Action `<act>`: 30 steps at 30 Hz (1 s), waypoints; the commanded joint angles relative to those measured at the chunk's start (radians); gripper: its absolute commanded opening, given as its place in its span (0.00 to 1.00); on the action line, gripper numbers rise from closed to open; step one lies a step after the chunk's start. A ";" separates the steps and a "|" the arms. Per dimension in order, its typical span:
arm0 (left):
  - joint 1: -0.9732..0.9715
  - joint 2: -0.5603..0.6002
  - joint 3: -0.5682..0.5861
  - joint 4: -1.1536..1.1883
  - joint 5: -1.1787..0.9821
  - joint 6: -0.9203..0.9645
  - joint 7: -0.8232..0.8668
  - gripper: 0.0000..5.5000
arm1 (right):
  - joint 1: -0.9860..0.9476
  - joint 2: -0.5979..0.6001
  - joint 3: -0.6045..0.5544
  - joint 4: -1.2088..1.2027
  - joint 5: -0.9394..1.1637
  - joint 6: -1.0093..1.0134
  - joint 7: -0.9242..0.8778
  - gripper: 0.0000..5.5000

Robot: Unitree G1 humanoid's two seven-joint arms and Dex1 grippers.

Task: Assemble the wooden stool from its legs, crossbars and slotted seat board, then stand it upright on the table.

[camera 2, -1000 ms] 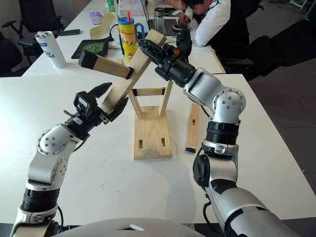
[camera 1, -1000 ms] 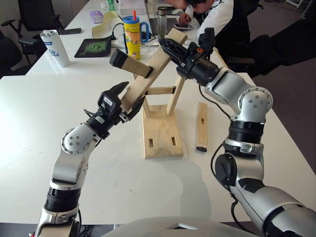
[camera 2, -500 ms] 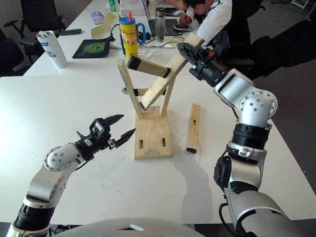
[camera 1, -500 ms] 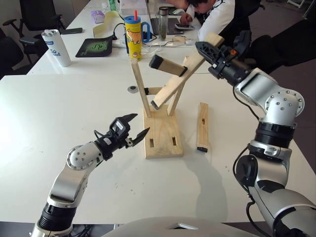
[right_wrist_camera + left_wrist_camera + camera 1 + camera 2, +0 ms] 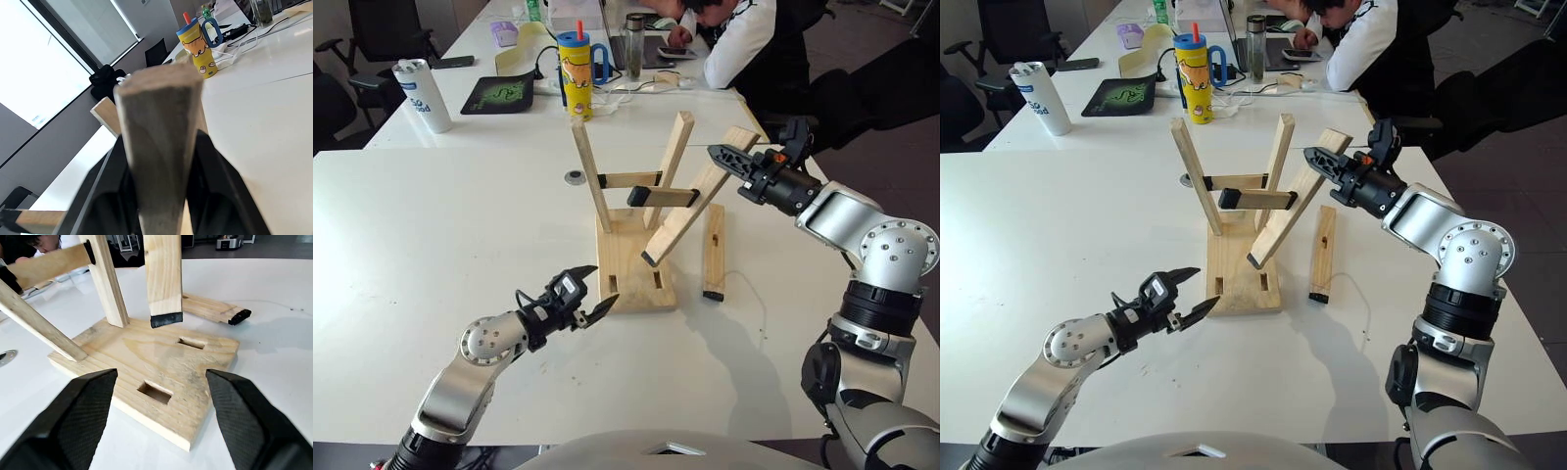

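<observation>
Seat board (image 5: 634, 286) flat mid-table, two upright legs (image 5: 590, 176) in its far slots. Right gripper (image 5: 732, 162) pinches tilted leg (image 5: 690, 206) at the top, lower end just over board. Loose leg (image 5: 713, 250) flat toward table's right edge. Left gripper (image 5: 604, 284) spread wide, by board's near-left corner.

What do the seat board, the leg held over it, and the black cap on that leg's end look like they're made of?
Seat board: pale bare wood, maybe pine; grain lines and a matte, unvarnished-looking face.
Leg: the same light wood, grain running along it, no paint visible.
Cap: matte black, probably rubber or plastic; the look doesn't settle which.
</observation>
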 commanded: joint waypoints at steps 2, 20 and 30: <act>-0.103 0.064 -0.074 0.185 0.124 -0.070 -0.056 0.61 | -0.025 0.003 0.003 0.016 0.001 -0.005 0.014 0.19; -0.192 -0.036 -0.065 0.191 -0.048 0.007 -0.155 0.61 | -0.077 0.013 0.031 0.077 -0.040 -0.028 0.037 0.19; -0.195 0.032 -0.159 0.285 0.109 -0.029 -0.153 0.61 | -0.079 0.029 0.025 0.077 -0.040 -0.024 0.028 0.19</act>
